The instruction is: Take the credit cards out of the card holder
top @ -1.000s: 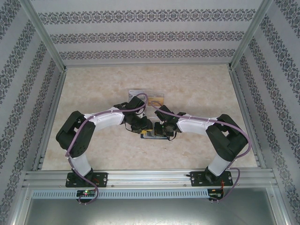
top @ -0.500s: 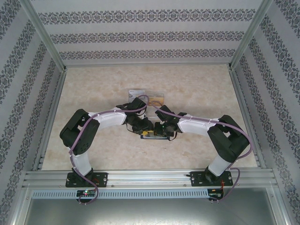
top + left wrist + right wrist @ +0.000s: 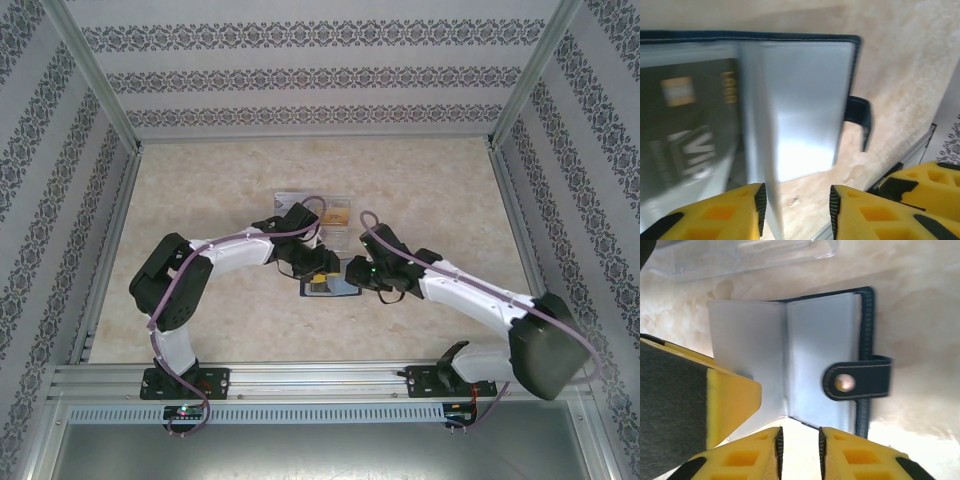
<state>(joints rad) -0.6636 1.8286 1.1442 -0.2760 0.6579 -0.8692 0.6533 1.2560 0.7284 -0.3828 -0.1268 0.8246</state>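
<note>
Now the card holder (image 3: 825, 340) lies spread open on the counter (image 3: 220, 180) between my two hands, left hand (image 3: 797, 205) open astride a sleeve edge (image 3: 757, 150), right hand (image 3: 799, 440) barely parted, probably to free the dark card (image 3: 690, 125).

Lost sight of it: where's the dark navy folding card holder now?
Overhead, the dark navy folding card holder lies open mid-table between the left gripper and right gripper, nearer the arms than the clear plastic box.
</note>
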